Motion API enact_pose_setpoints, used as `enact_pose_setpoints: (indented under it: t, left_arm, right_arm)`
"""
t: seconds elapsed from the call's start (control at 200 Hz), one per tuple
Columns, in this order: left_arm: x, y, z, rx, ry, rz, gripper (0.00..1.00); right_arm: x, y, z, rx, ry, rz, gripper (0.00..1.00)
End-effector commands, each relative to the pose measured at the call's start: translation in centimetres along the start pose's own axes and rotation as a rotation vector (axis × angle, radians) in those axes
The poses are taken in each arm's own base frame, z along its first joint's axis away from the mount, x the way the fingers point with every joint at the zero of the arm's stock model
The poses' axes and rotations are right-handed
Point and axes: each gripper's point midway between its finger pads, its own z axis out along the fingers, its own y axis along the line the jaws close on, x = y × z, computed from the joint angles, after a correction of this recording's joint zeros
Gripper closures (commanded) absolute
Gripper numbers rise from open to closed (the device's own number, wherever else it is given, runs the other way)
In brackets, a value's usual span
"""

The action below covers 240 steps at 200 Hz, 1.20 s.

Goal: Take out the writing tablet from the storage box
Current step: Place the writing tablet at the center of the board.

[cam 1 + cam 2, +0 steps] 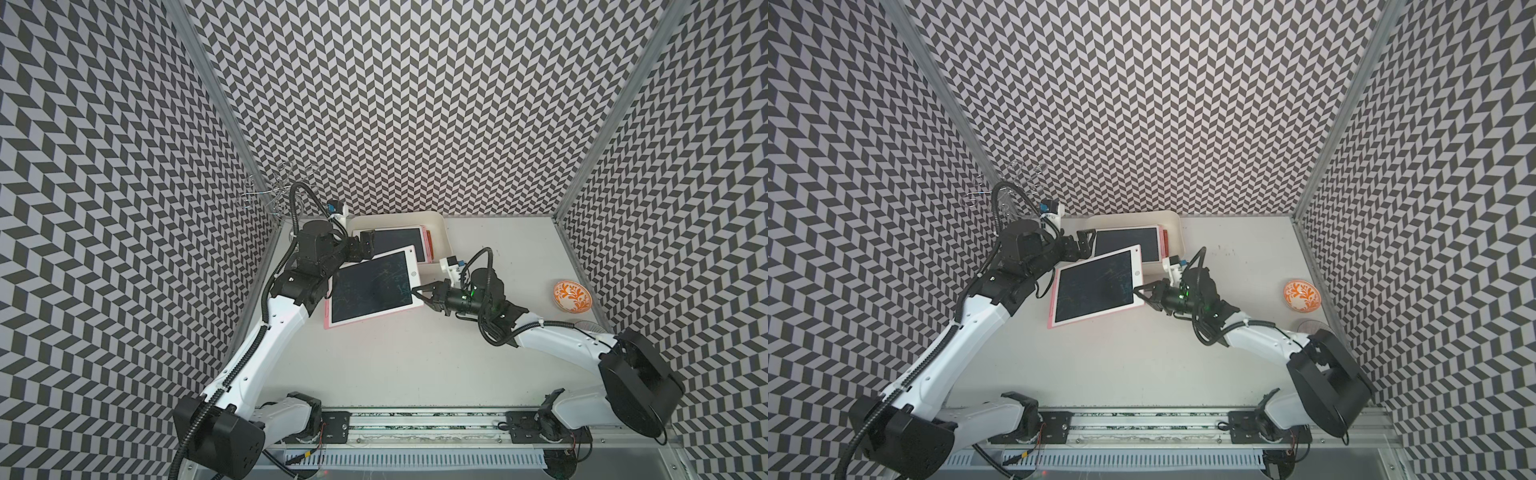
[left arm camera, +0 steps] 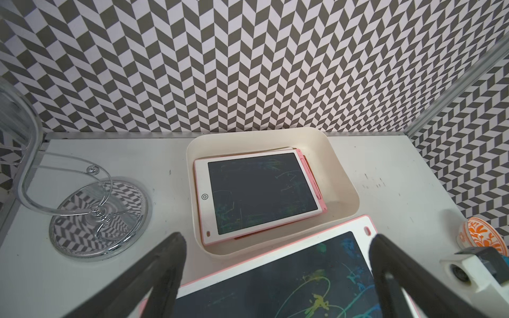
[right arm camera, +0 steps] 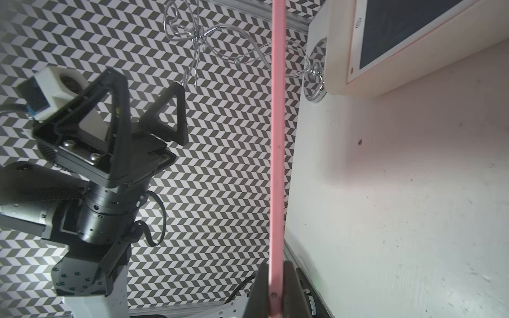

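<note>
The cream-white storage box [image 1: 440, 232] [image 1: 1177, 232] [image 2: 341, 165] stands at the back of the table with a pink-edged writing tablet [image 1: 395, 241] [image 2: 261, 192] lying flat on top of a stack inside it. Another writing tablet [image 1: 370, 291] [image 1: 1096, 286] [image 2: 289, 280] hangs tilted above the table in front of the box. My right gripper [image 1: 419, 296] [image 3: 276, 268] is shut on that tablet's right edge, which shows as a thin pink strip [image 3: 276, 137]. My left gripper [image 1: 365, 245] [image 2: 278, 238] [image 3: 143, 79] is open over the tablet's far left corner, holding nothing.
An orange-patterned bowl [image 1: 572, 296] [image 1: 1302, 294] [image 2: 479, 234] sits near the right wall. A chrome wire stand on a mirrored round base [image 2: 99, 217] [image 1: 274, 187] fills the back left corner. Patterned walls close in three sides.
</note>
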Motion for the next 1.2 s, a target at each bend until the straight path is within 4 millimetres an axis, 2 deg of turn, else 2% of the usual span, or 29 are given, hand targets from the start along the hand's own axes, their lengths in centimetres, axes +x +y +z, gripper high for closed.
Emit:
enact_pose_setpoints:
  t: [0.0, 0.356, 0.716, 0.946, 1.197]
  left_arm:
    - [0.8, 0.5, -0.9, -0.02, 0.016, -0.027, 0.01]
    - [1.0, 0.6, -0.8, -0.005, 0.021, -0.068, 0.01]
    - [1.5, 2.3, -0.9, -0.045, 0.03, -0.062, 0.01]
    - [2.9, 3.8, -0.9, -0.057, 0.033, -0.079, 0.01]
    - [3.6, 4.0, -1.0, -0.048, 0.033, -0.091, 0.01]
  right_arm:
    - [-0.6, 2.3, 1.2, -0.133, -0.095, 0.018, 1.0]
    - [0.9, 0.3, 5.2, -0.157, -0.092, 0.089, 1.0]
    - [1.3, -2.0, 7.8, -0.132, -0.09, 0.134, 1.0]
    - [1.9, -2.5, 9.5, -0.133, -0.082, 0.145, 1.0]
    - [1.7, -3.1, 10.7, -0.126, -0.103, 0.153, 1.0]
